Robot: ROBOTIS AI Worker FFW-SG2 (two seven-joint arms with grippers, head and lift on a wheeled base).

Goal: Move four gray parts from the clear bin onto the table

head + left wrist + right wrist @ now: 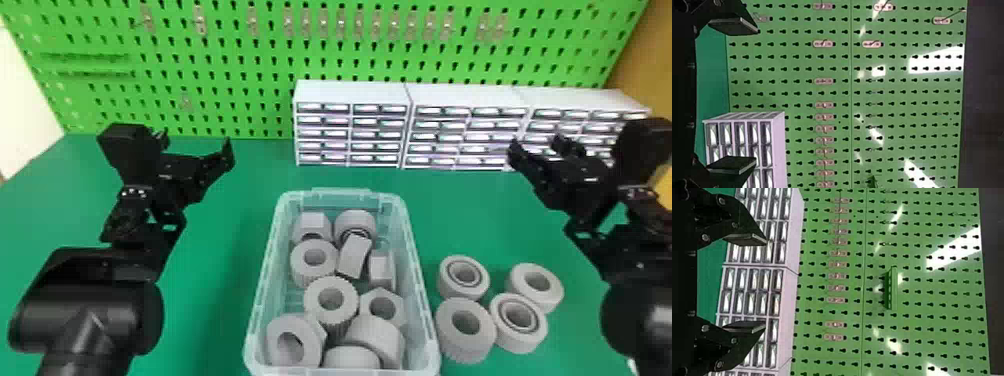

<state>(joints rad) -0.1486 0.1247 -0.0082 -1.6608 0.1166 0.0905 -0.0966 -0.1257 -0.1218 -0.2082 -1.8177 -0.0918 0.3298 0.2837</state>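
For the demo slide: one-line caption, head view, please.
Four gray parts on the green table right of the clear bin; more gray parts inside, both arms raised.

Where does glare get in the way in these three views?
Left wrist view: hard-edged white patches on the green perforated pegboard. Right wrist view: similar patches there, plus bright streaks on the white box-shaped drawer cabinets. Head view: bright highlights across their drawer fronts.
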